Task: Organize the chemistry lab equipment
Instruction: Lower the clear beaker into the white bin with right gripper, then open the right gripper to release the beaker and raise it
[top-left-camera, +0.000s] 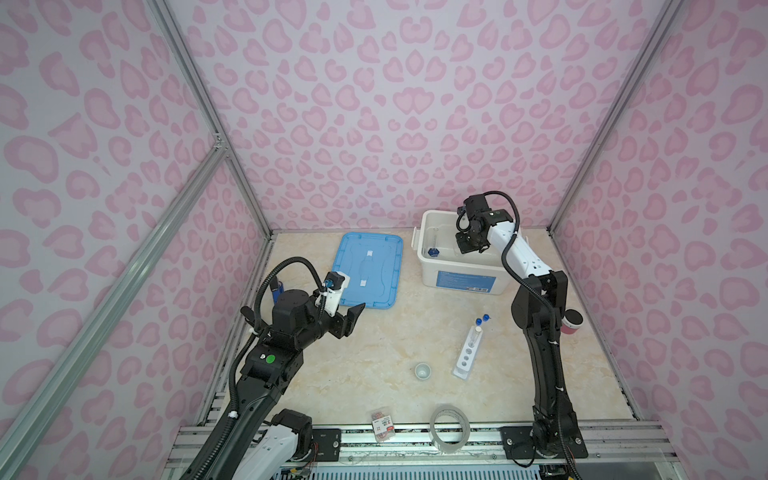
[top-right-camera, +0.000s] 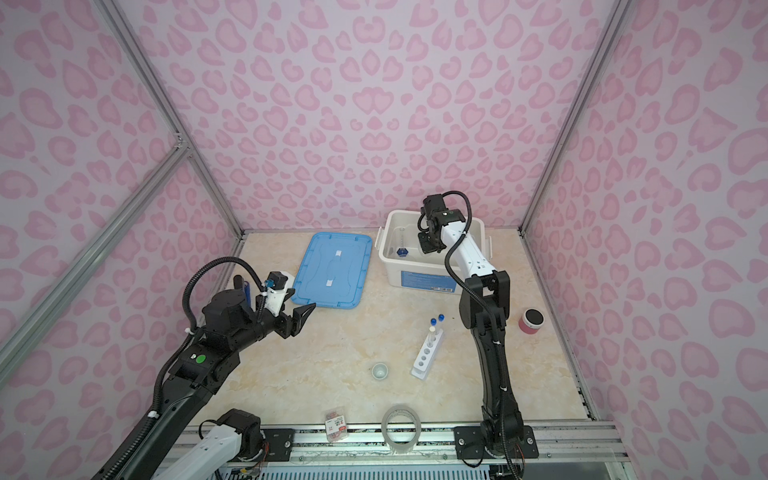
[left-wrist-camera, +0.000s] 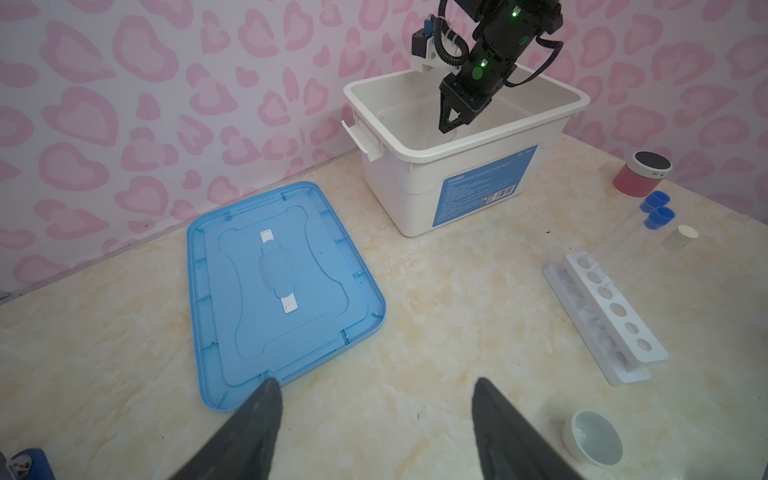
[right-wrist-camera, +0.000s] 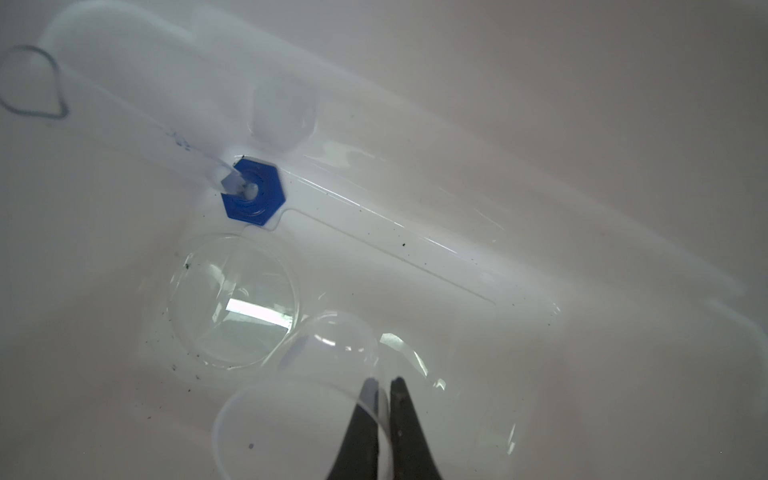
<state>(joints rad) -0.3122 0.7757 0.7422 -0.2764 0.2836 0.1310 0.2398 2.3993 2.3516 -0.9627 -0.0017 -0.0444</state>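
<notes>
**Tabletop (top-left-camera: 365, 386) inventory**

1. White bin (top-left-camera: 457, 279): stands at the far right, uncovered. It holds three items:
   - Small blue-based cylinder (right-wrist-camera: 253, 191), with its hexagonal base on the bin floor.
   - Clear petri dish (right-wrist-camera: 232, 303), lying flat just beside that base.
   - Clear beaker, upright next to the petri dish.
2. Right gripper (right-wrist-camera: 382, 384): inside the bin. The fingers are almost together, pinching the wall of the clear beaker.
3. Blue lid (top-left-camera: 368, 270): lies flat on the tabletop, just left of the bin.
4. Left gripper (left-wrist-camera: 376, 386): hangs above the tabletop at the lid's near edge. The fingers are spread wide with nothing between them.
5. White six-hole rack (top-left-camera: 467, 353): sits right of centre, near the right arm.
6. Blue-capped test tubes (top-left-camera: 482, 320): two, at the rack's far end, with a white-capped one beside them (it is not clear whether they sit in the holes).
7. Small white cup (top-left-camera: 422, 370): mouth up, left of the rack and apart from it.
8. Clear tape roll (top-left-camera: 433, 430): lies flat at the near edge of the tabletop.
9. Small red-labelled packet (top-left-camera: 384, 424): lies to the left of the tape roll.
</notes>
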